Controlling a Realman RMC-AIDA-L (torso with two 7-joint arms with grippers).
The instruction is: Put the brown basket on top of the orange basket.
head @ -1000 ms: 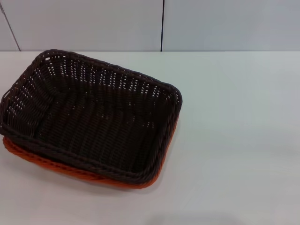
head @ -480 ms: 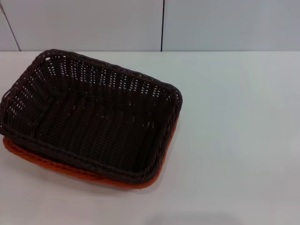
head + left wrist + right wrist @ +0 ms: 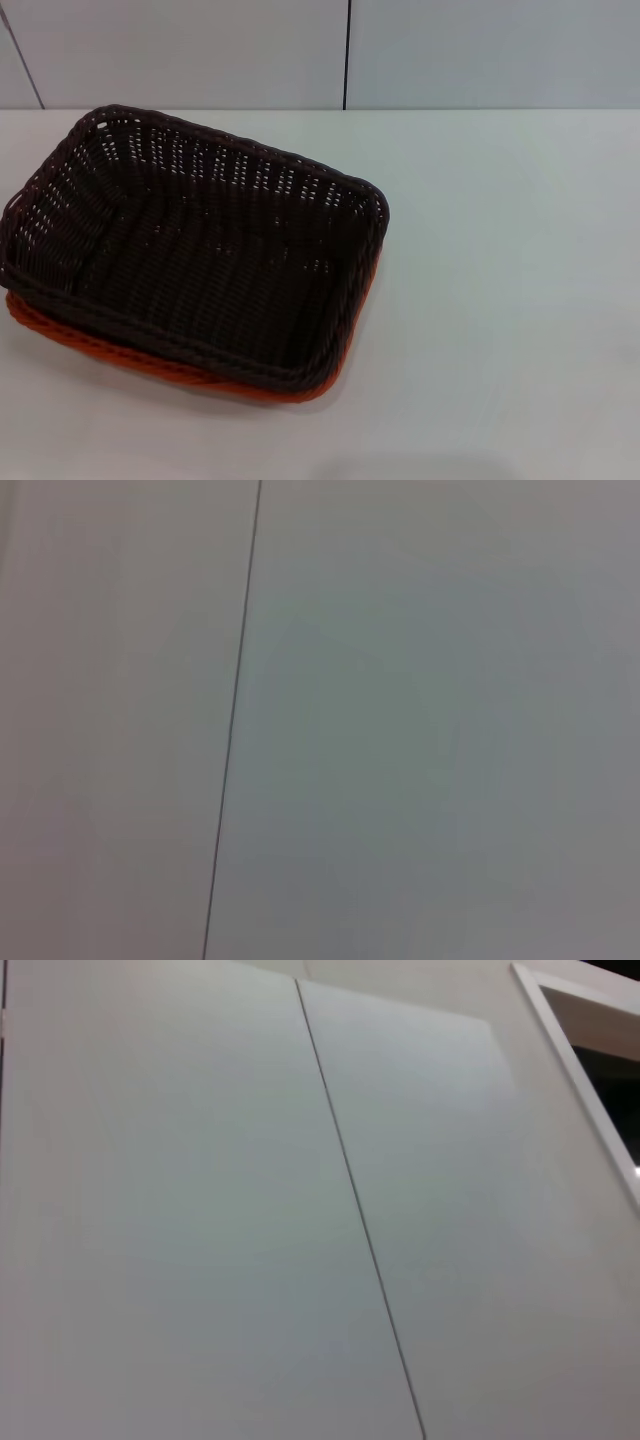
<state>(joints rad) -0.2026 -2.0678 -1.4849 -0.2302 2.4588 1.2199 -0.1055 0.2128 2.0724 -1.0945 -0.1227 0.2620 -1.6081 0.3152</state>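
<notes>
The brown basket (image 3: 190, 245) sits nested on the orange basket (image 3: 60, 335), so stacking looks finished; neither gripper is in view, their state unknown, and nothing seems left to do.

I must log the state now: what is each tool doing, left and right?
Left tool: not in any view; it holds neither basket.
Right tool: not in any view either. The brown basket sits nested in the orange basket, untouched.

White table (image 3: 500, 300) – orange basket (image 3: 60, 335) directly on it, left side, brown basket (image 3: 200, 250) nested inside.
</notes>
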